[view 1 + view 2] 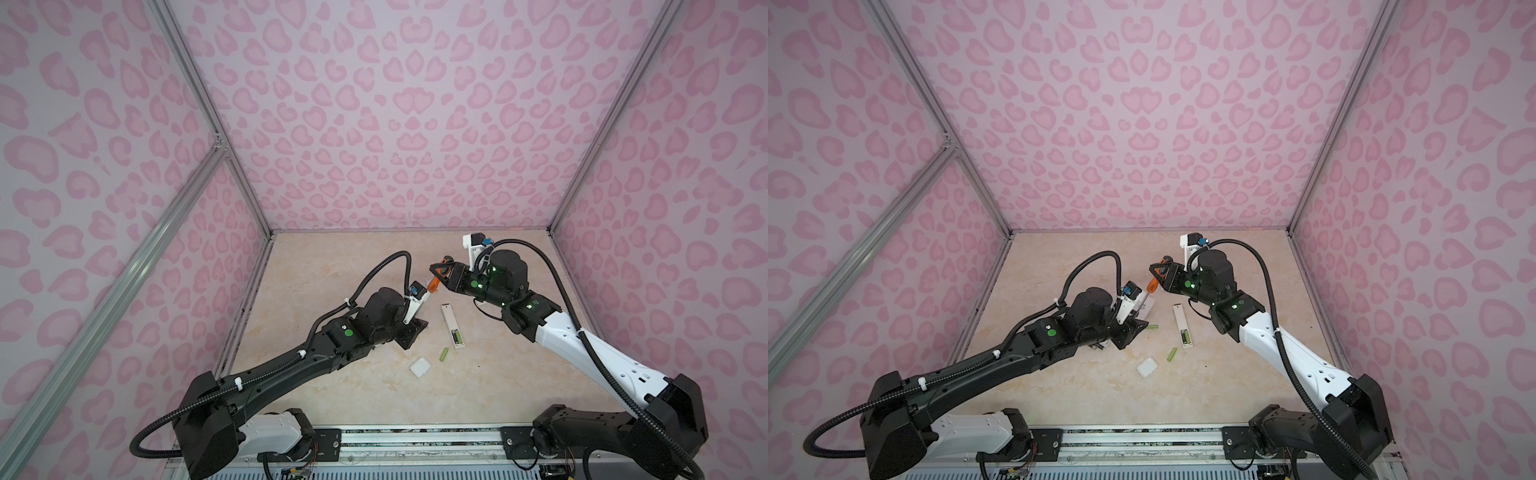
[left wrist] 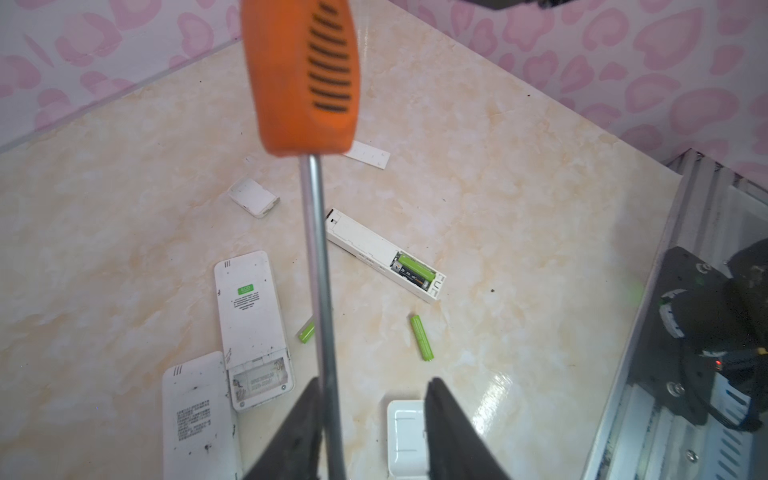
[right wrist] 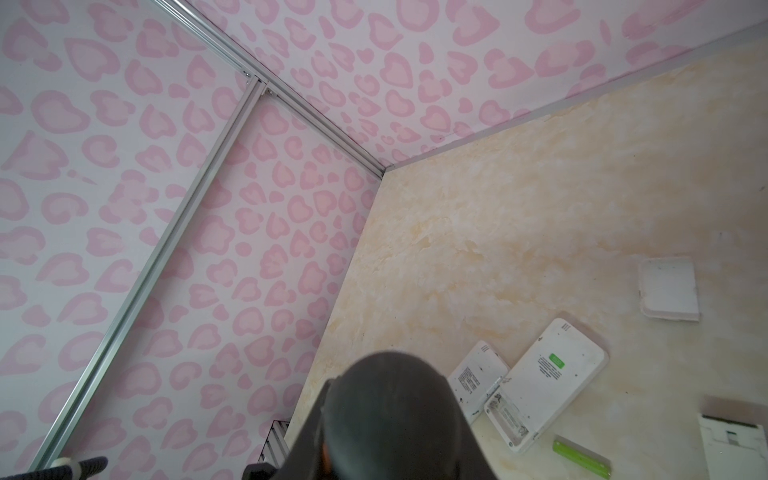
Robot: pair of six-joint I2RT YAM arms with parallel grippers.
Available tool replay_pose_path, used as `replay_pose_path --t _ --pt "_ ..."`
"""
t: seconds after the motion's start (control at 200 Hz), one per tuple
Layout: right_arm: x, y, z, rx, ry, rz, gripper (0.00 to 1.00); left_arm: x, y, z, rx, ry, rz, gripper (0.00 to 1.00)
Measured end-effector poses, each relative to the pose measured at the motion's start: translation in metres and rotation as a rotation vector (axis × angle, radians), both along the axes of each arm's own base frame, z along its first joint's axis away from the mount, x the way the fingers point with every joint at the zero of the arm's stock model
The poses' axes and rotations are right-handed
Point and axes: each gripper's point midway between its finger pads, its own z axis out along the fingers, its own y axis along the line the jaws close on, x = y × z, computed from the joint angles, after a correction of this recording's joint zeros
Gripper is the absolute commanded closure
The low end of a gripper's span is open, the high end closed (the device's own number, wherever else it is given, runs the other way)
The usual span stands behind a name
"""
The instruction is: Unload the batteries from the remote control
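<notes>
Batteries (image 2: 422, 337) lie on the table (image 2: 519, 187) and in one remote. The tan table is the biggest thing here. Next come the arms. The right gripper (image 1: 438, 272) is closed on the top of the screwdriver (image 2: 301, 75) handle, up in the air. The left gripper (image 2: 374, 386) has its jaws apart, and the screwdriver's metal rod passes between them, right beside one finger (the other finger is well away). Two wide remotes (image 2: 249, 324) lie face down, touching, and the one with the green sticker has an open, empty bay. The slim remote (image 2: 374, 253) lies near them with its bay open, and two batteries sit inside, one green and one dark. Two small white covers (image 2: 253, 203) lie well apart. One green battery lies loose near the slim remote's open end. Another peeks out from behind the rod, just beside a wide remote.
</notes>
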Motion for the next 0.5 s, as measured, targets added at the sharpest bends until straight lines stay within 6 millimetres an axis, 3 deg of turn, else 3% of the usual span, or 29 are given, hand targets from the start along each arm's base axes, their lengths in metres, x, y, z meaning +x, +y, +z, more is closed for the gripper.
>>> replay_pose_path --t 0.235,0.375,0.5 --pt "-0.012 0.001 0.014 -0.012 -0.08 0.063 1.0 0.002 0.021 0.025 -0.22 0.072 -0.032 0.43" --pt "-0.018 0.001 0.021 -0.02 -0.123 0.098 1.0 -0.01 0.014 0.041 -0.308 0.098 -0.13 0.45" --pt "-0.025 0.006 0.024 -0.015 -0.137 0.145 1.0 -0.019 0.006 0.043 -0.34 0.133 -0.198 0.47"
